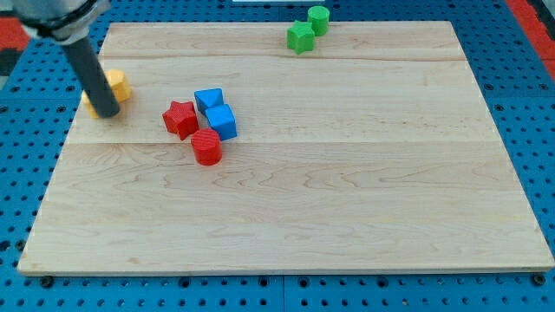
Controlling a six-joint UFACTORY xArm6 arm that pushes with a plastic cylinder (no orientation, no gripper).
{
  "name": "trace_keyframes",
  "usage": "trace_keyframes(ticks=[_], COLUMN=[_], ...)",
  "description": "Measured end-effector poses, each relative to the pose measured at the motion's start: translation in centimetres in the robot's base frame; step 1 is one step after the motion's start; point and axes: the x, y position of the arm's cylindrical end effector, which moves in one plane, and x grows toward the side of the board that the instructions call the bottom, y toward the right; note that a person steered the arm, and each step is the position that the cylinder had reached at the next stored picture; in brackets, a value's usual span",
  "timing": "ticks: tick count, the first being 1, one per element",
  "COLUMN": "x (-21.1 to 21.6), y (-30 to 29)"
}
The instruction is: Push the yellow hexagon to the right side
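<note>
The yellow hexagon (118, 84) lies near the board's left edge, partly hidden behind my rod. A second yellow block (88, 107) peeks out at the rod's left; its shape is hidden. My tip (107, 113) rests on the board just below and left of the yellow hexagon, touching or nearly touching it. The rod rises from the tip to the view's top left.
A red star (180, 118), two blue blocks (208, 99) (222, 121) and a red cylinder (206, 147) cluster right of the tip. A green star (300, 37) and a green cylinder (318, 19) sit at the top edge. The wooden board (347, 199) lies on a blue pegboard.
</note>
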Motion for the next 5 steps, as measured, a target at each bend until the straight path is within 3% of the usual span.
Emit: trace_keyframes(ticks=[2, 3, 4, 5], x=[-3.2, -9.7, -8.9, -6.9], y=[2.7, 5.1, -4.8, -6.4])
